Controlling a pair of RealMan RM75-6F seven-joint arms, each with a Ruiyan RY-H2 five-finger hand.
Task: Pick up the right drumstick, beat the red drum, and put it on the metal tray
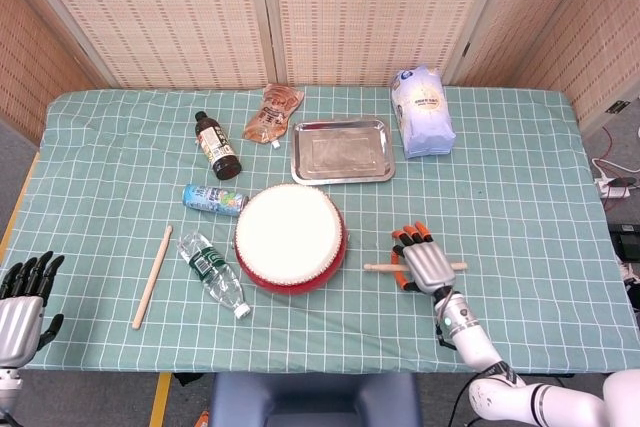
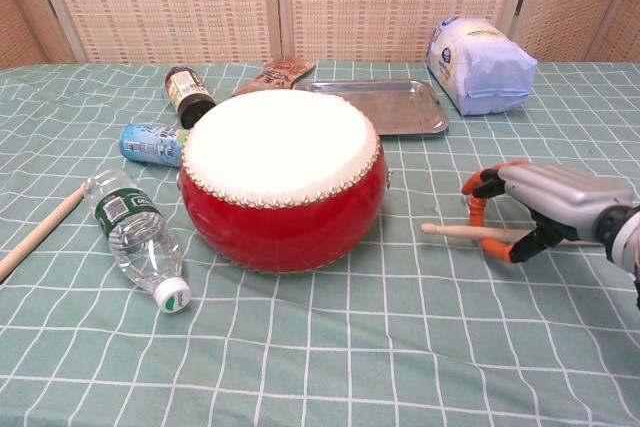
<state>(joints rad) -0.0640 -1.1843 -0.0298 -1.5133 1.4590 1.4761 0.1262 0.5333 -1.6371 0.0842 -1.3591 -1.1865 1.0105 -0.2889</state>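
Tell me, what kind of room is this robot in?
Probably a robot practice room, not a home. A table with a green checked cloth stands before woven folding screens, and a red drum sits among bottles and packets.
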